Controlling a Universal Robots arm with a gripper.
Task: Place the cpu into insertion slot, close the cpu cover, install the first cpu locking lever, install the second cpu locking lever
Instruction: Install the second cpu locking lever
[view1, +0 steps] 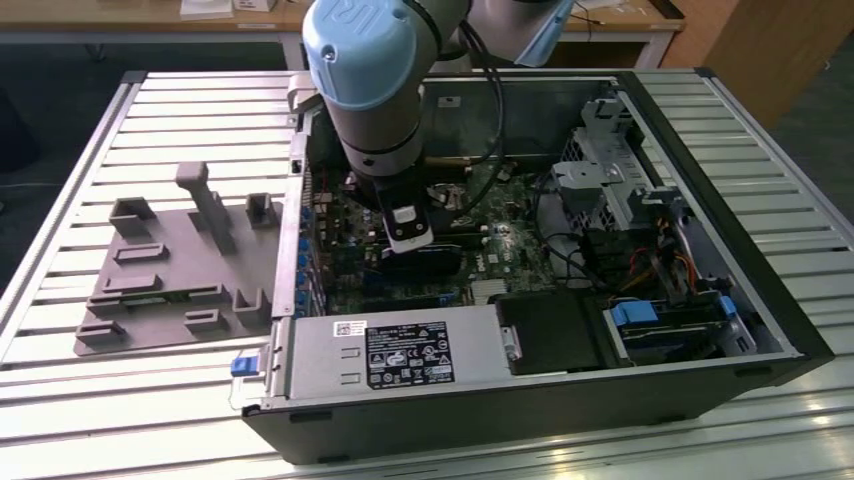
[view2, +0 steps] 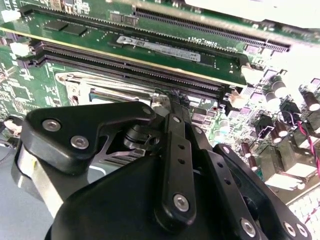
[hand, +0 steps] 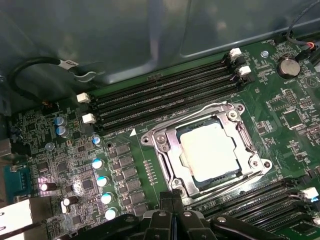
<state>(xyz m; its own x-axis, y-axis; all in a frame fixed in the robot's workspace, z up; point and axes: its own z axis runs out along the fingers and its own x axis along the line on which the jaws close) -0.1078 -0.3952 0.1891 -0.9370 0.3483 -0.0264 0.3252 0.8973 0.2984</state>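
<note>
1. In the first wrist view I see the cpu (hand: 212, 150) seated in the insertion slot (hand: 176, 161), the cpu cover (hand: 165, 131) down around it, flat on the board inside the case on the table (view1: 80, 180).
2. My hand (hand: 172, 207) looks pressed together, holding nothing, just beside the socket's edge.
3. Risk, I reckon: the tips slipping off a thin lever onto nearby memory slots (hand: 165, 92).
4. The chip is square, edges aligned with those slots; no long axis.

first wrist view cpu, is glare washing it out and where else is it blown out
In the first wrist view the cpu top is glared near white inside the cpu cover; in the second wrist view the upper corner beside the memory slots is blown out.
</note>
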